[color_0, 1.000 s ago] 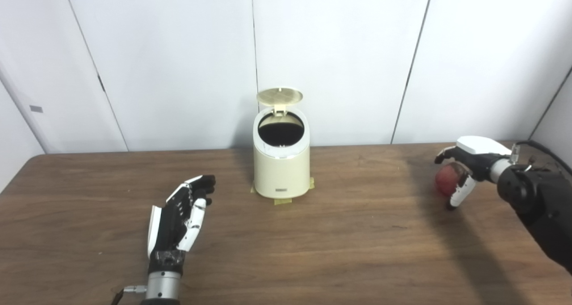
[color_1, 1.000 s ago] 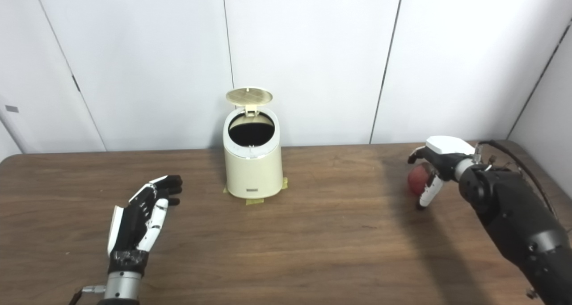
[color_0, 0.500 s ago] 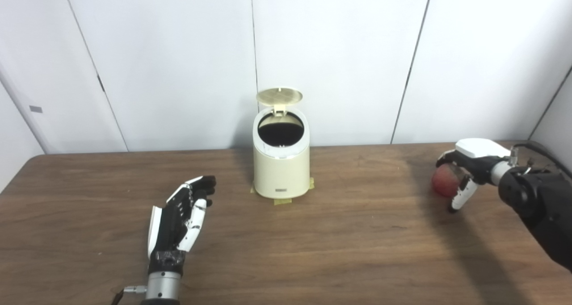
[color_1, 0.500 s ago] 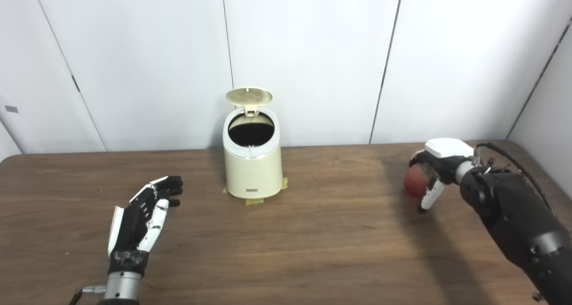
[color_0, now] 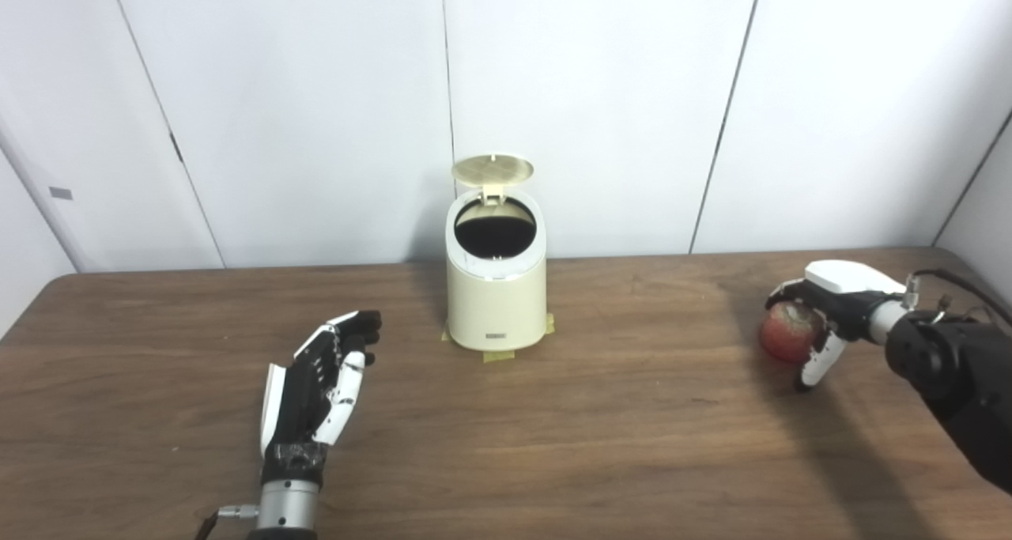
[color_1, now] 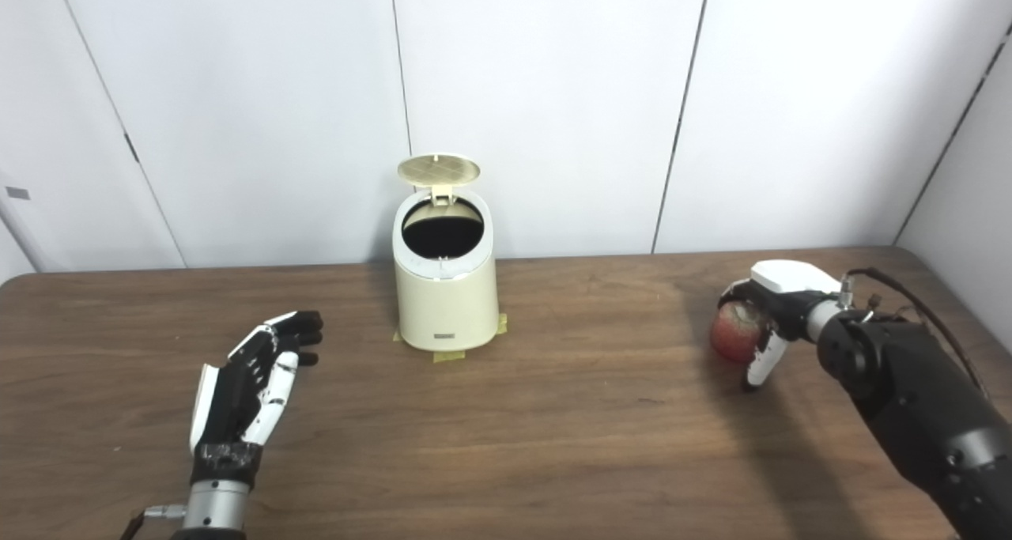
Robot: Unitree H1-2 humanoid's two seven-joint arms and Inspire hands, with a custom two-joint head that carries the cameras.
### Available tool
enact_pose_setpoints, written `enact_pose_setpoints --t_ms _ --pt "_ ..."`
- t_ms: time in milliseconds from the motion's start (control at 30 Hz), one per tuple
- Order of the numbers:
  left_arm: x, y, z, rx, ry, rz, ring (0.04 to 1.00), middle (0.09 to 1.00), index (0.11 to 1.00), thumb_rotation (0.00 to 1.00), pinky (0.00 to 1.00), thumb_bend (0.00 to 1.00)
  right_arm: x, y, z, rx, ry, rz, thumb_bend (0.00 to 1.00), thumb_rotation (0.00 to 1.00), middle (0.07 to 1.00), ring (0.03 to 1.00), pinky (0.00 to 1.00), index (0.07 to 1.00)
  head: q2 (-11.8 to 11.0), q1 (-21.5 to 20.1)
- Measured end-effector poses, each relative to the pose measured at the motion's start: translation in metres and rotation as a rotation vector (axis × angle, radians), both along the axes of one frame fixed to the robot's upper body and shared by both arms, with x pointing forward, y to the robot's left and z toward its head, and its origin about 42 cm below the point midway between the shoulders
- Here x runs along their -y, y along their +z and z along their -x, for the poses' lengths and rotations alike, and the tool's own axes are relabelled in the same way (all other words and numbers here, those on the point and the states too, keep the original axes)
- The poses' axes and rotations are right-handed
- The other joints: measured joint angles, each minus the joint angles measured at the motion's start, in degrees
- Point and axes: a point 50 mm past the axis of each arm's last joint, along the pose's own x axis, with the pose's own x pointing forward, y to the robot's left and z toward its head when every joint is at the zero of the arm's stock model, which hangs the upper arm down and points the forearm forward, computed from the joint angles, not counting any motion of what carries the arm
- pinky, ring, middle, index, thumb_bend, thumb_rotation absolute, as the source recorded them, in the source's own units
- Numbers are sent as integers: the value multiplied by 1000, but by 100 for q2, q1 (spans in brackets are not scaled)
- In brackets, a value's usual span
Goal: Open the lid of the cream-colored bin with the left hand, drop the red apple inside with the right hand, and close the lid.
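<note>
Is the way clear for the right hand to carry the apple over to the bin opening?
Probably yes: the lid stands up, only bare table lies between right hand, apple and bin.

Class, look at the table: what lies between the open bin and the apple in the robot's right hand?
Nothing: only bare wooden table lies between the bin and the apple, as both eye views show.

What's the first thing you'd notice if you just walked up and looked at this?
Probably the cream-colored round bin standing at the back middle of the brown wooden table, its lid flipped up. Next, the red apple at the far right, with the right robot hand curled around it. The left robot hand waits half open, front left.
</note>
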Motion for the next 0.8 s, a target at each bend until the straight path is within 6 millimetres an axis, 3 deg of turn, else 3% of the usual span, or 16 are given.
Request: enact_pose_setpoints --t_ms 300,533,700,733,767,800 --pt "0 0 0 2 0 -1 730 739 714 623 658 207 -2 3 -3 8 6 -48 863 92 852 808 627 761 18 9" --pt "-1 0 1 0 2 -1 726 739 713 617 654 209 -6 -2 -5 1 7 -69 867 81 842 801 642 772 26 18" --pt "0 0 1 1 2 -3 729 739 714 636 651 211 -9 -1 -10 13 38 -58 846 62 810 775 634 712 26 44" --pt "0 0 1 1 2 -3 729 738 714 635 654 208 -9 0 -11 20 41 -46 654 101 765 724 601 582 35 44" --pt "0 0 1 1 1 -3 727 738 714 633 652 206 -10 0 -12 30 41 -31 588 113 721 676 568 538 35 44" --pt "0 0 1 1 0 -3 725 737 714 631 647 203 -9 -1 -13 47 35 -17 557 57 624 606 509 510 44 53"
